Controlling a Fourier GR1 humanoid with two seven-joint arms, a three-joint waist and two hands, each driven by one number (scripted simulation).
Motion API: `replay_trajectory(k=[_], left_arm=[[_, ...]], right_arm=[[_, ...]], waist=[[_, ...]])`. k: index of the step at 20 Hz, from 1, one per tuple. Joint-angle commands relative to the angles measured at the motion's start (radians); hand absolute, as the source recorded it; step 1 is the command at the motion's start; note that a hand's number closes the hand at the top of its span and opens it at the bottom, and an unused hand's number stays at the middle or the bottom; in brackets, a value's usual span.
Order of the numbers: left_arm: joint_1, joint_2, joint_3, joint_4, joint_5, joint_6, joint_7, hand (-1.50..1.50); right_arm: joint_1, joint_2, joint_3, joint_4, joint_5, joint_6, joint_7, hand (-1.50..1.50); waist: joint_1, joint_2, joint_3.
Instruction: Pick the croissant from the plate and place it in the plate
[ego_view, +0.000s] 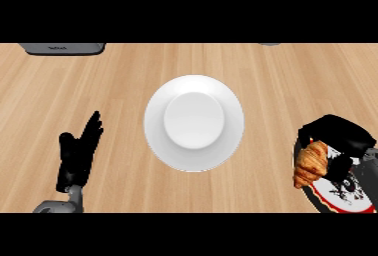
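A golden-brown croissant (310, 163) lies at the left side of a black-rimmed patterned plate (347, 196) at the lower right. My right hand (341, 142) is over that plate with its fingers curled round the croissant's upper and right side, hiding part of it. A white plate (193, 122) with nothing on it sits in the middle of the wooden counter. My left hand (80, 152) rests open at the lower left, fingers pointing up, apart from both plates.
A grey appliance (63, 48) stands at the counter's far left edge. A small grey object (270, 44) shows at the far edge to the right.
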Motion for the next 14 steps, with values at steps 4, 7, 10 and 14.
replay_trajectory(k=[4, 7, 10, 14], left_arm=[[-0.011, -0.009, -0.017, 0.002, -0.002, -0.013, 0.004, 0.00], [-0.009, -0.018, -0.035, 0.016, -0.016, -0.012, -0.007, 0.00], [-0.051, -0.013, -0.034, 0.005, -0.023, -0.011, 0.013, 0.00], [-0.042, -0.019, -0.038, 0.020, -0.026, -0.012, 0.007, 0.00]], right_arm=[[-0.070, 0.472, 0.090, -0.161, 0.053, -0.074, 0.463, 1.50], [-0.095, 0.549, 0.166, -0.176, 0.018, -0.166, 0.617, 1.50], [-0.144, 0.554, 0.272, -0.216, -0.024, -0.286, 0.797, 1.50], [-0.235, 0.557, 0.377, -0.315, -0.022, -0.449, 1.049, 1.50]], waist=[[0.024, -0.009, -0.002], [0.065, -0.004, 0.000], [0.080, -0.003, 0.002], [0.069, -0.008, 0.000]])
